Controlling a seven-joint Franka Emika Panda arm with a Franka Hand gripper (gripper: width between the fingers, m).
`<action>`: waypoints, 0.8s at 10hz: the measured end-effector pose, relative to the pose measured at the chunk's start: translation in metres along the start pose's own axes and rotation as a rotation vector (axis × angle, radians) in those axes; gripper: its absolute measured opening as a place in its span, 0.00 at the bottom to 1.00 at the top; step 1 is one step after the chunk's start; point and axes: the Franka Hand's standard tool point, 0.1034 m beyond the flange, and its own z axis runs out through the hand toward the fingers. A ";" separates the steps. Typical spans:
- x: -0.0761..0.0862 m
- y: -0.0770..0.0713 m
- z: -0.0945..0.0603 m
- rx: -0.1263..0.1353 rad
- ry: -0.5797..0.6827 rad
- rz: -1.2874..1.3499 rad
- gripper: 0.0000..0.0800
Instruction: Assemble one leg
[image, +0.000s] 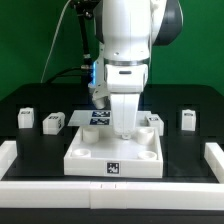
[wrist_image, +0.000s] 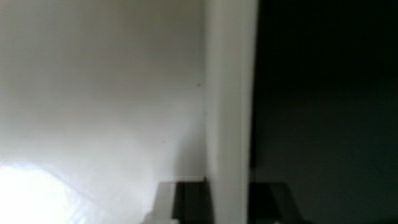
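Note:
Several legs, small white tagged blocks, stand on the black table in the exterior view: two at the left (image: 26, 117) (image: 53, 122), one at the right (image: 186, 119), one (image: 153, 121) by the tray's far right corner. My gripper (image: 123, 130) is lowered onto the far wall of the large white square tray piece (image: 95, 163). In the wrist view the gripper (wrist_image: 231, 205) has a dark finger (wrist_image: 191, 205) on each side of the tray's thin white wall (wrist_image: 231, 100), closed against it. No leg shows in the wrist view.
The marker board (image: 96, 117) lies behind the tray, partly hidden by the arm. Low white rails border the table at the exterior view's left (image: 8, 150), right (image: 215, 155) and front (image: 110, 195). A green backdrop stands behind.

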 end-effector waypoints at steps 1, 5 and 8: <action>0.001 0.002 0.000 0.000 0.000 -0.007 0.08; 0.040 0.033 -0.002 -0.035 0.018 -0.068 0.08; 0.070 0.047 -0.001 -0.053 0.036 -0.061 0.08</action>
